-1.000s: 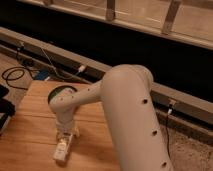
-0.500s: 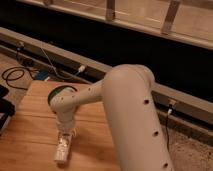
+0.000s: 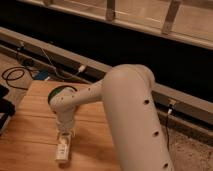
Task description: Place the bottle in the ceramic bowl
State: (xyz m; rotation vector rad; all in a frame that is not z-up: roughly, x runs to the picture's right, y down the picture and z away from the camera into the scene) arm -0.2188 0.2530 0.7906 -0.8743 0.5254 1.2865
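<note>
While the one white arm [image 3: 131,112] fills the right of the scene, one wooden table [image 3: 27,131] lies near left beneath it. One ceramic bowl [image 3: 58,91], green, sits at the table's far side, mostly hidden behind the arm. One bottle [image 3: 62,151] lies on the wood nearer than the bowl and apart from it; its pale label cannot be read. The gripper [image 3: 64,135] points down, jaws clamped on the bottle's far end.

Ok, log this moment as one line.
gripper: shut on bottle | bottle: lying on table | ceramic bowl: behind arm, partly hidden
</note>
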